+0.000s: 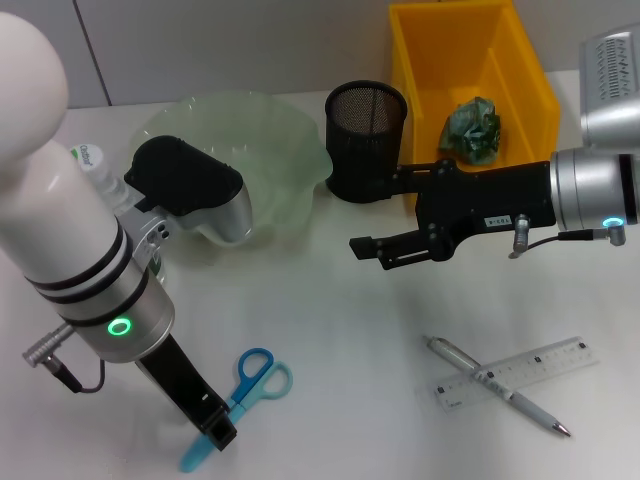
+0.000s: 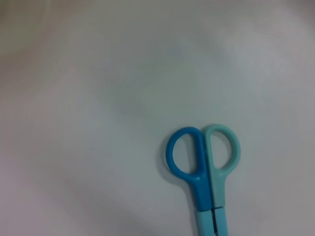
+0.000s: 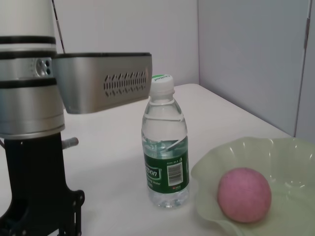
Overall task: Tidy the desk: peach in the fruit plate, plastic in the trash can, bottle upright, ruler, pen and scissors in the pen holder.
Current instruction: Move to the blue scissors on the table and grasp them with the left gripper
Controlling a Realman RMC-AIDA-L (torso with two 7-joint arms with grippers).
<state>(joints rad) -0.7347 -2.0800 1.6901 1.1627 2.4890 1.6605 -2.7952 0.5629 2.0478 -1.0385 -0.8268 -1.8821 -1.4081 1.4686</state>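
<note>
Head view: crumpled plastic in yellow bin; pen holder empty.

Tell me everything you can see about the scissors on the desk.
The scissors are small, with plastic-looking handles, one loop darker blue, the other pale teal, and light blue blades or a sheath over them. They lie flat and closed on the white desk near its front edge, loops pointing away from the robot. The left gripper is down over the blade end.

A pair of plastic-handled scissors lies flat on a plain white tabletop. One finger loop is dark blue, the other pale teal. Both handles touch, so the scissors are closed.
</note>
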